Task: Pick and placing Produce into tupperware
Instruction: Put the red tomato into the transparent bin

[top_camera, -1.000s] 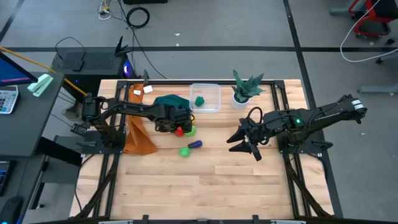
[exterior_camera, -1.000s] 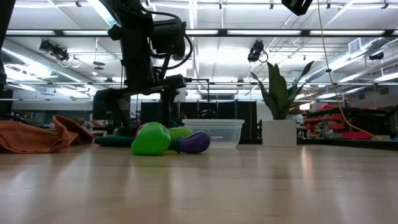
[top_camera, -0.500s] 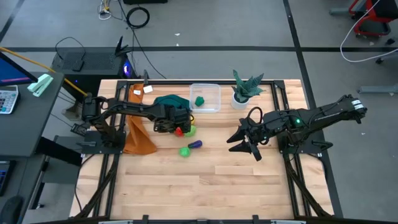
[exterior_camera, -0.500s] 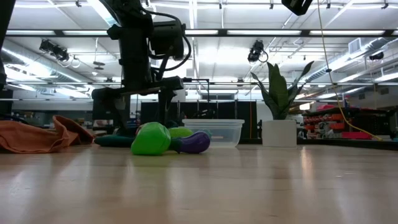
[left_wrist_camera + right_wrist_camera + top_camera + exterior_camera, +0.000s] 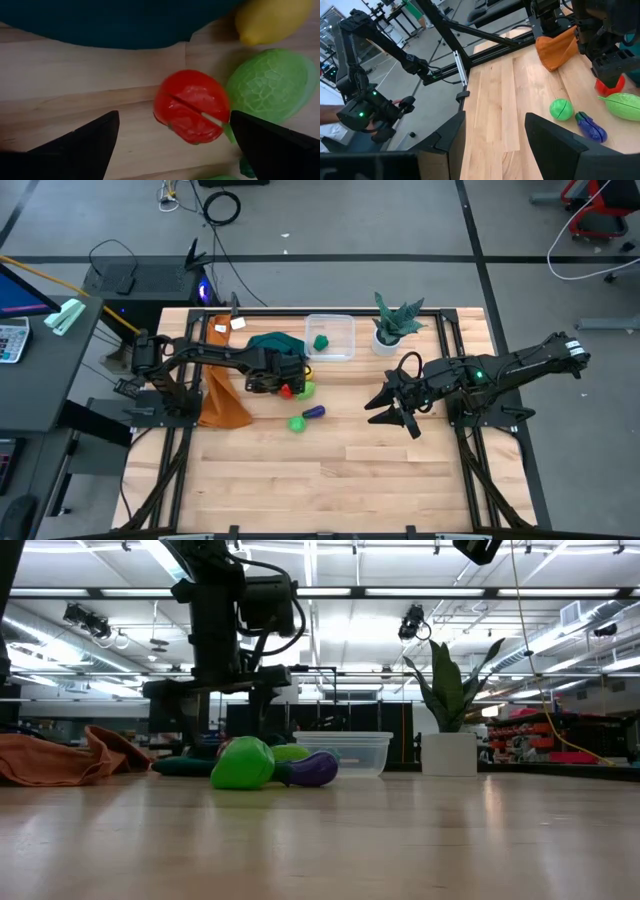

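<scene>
Left gripper point(image 5: 289, 387) hangs low over the red piece of produce point(image 5: 192, 105), its two dark fingers point(image 5: 75, 147) spread wide on either side of it and not touching it, so it holds nothing. Seen from the left wrist, the red piece lies on bare wood with a slit across its top. Just beside it lies a light green, net-textured piece point(image 5: 270, 85), and past that a yellow piece point(image 5: 274, 19), near the edge of a dark teal cloth point(image 5: 110, 22).

From above, this cluster sits at the rim of the teal cloth, toward the left of the wooden table point(image 5: 330, 480). A bright green round piece point(image 5: 297, 423) and a purple piece point(image 5: 315, 412) lie a little nearer the table's middle, close together. An orange cloth point(image 5: 222, 402) lies crumpled to the left, under the left arm.

The clear tupperware point(image 5: 331, 337) stands at the far edge of the table, beyond the teal cloth, with a dark green piece point(image 5: 321, 342) inside it. A potted plant point(image 5: 393, 323) stands just to its right.

Right gripper point(image 5: 392, 412) hovers over the table's right side, well apart from the produce, fingers parted and empty.
</scene>
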You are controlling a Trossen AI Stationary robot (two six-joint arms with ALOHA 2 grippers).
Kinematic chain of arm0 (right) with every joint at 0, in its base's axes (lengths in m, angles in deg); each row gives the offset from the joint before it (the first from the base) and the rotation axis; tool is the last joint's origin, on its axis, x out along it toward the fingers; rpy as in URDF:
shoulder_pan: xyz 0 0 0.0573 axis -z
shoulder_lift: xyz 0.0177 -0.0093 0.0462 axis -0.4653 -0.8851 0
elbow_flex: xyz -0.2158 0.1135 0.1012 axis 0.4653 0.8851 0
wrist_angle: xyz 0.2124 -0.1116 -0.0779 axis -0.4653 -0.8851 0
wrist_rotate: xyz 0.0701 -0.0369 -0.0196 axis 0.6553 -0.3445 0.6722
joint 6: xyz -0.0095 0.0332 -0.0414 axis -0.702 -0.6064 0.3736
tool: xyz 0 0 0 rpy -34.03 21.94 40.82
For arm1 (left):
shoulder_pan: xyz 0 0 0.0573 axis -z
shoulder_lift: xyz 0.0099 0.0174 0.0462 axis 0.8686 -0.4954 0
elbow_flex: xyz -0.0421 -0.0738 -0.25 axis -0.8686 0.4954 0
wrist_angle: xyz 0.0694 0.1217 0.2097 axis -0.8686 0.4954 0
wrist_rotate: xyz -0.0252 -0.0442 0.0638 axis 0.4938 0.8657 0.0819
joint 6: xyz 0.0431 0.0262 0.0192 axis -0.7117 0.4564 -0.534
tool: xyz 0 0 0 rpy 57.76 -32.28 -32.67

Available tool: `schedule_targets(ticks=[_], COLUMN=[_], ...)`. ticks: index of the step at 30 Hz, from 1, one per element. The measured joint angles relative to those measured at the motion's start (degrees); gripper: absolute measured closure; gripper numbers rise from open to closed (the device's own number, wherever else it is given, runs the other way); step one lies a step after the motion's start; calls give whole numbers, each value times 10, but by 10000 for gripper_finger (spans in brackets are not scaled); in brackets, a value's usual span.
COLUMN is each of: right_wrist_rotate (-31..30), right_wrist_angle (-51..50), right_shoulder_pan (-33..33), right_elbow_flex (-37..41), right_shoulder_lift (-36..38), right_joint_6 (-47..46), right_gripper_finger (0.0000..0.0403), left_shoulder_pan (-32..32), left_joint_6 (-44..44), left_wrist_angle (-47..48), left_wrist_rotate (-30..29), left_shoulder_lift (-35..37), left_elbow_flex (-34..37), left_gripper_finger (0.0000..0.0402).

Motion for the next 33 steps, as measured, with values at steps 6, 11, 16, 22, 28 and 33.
schedule_targets(ticks=[6, 11, 16, 22, 28, 33], right_wrist_rotate=[0, 0, 0, 0, 0, 0], right_wrist_angle=[0, 0, 0, 0, -3, -7], right_shoulder_pan=[0, 0, 0, 0, 0, 0], right_elbow_flex=[0, 0, 0, 0, 0, 0], right_shoulder_lift=[0, 0, 0, 0, 0, 0], right_joint_6=[0, 0, 0, 1, 1, 1], right_gripper_finger=[236, 236, 236, 236, 236, 236], left_shoulder_pan=[0, 0, 0, 0, 3, 8], left_joint_6=[0, -1, 0, 4, 5, 4], left_wrist_angle=[1, 1, 1, -2, -24, -52], left_wrist_rotate=[-1, -7, -7, 4, 8, 7], left_shoulder_lift=[0, 0, -1, -8, -41, -54], left_elbow_flex=[0, 0, 0, 0, 1, 1], left_gripper_finger=[32, 32, 36, 37, 37, 37])
